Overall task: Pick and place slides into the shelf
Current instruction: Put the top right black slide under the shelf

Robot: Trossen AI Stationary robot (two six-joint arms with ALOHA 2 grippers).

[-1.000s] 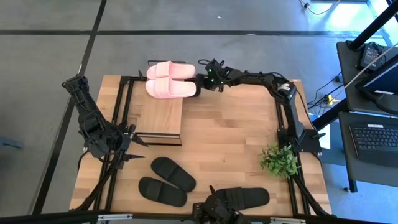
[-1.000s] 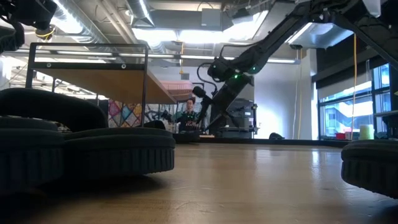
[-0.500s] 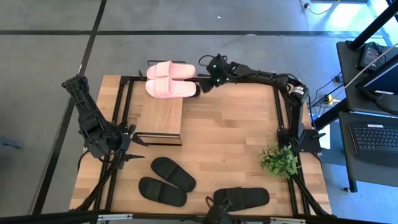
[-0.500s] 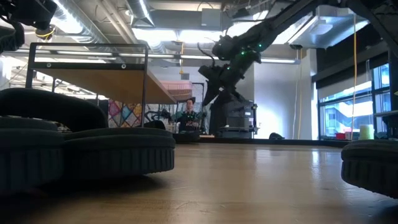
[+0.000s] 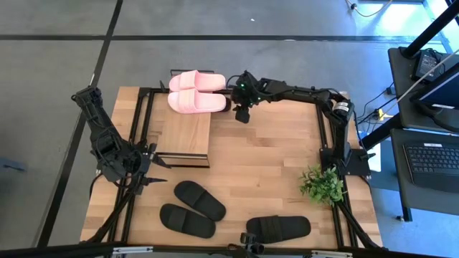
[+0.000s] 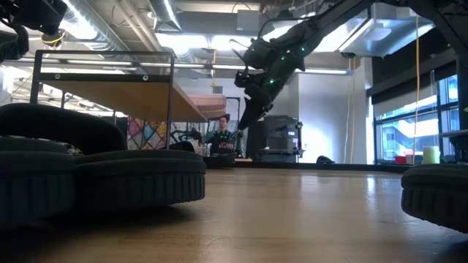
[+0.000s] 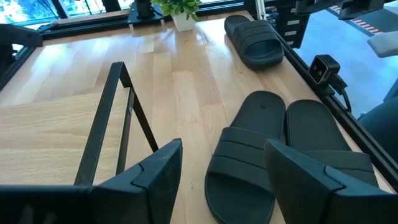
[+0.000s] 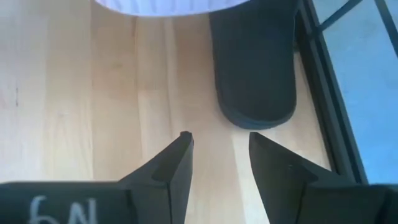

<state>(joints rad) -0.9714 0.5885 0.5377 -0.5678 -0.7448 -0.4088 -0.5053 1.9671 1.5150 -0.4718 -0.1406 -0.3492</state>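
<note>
We are looking at the pink slides (image 5: 196, 91) sitting side by side at the far end of the shelf (image 5: 184, 132), their heels overhanging its top board. Just beside them, a black slide (image 8: 254, 62) is lying on the desk (image 5: 272, 161) under the shelf's far end; in the high view only a dark sliver of it is peeking out beside the pink pair.

The right gripper (image 5: 242, 113) is hovering just past the pink pair's heels, above the bare wood, and its fingers (image 8: 174, 163) are parted with nothing between them, pointing at that black slide's rounded end without touching it. In the low view we are seeing the right gripper hanging high over the desk.

Nearer us, two black slides (image 5: 193, 208) are lying side by side on the desk below the shelf, and another black slide (image 5: 278, 228) is resting apart from them at the near edge.

The left gripper (image 5: 154, 172) is waiting by the shelf's near end, its fingers (image 7: 311, 171) spread wide and empty over the two black slides.

A small green plant (image 5: 323, 184) is standing at the desk's right side.
</note>
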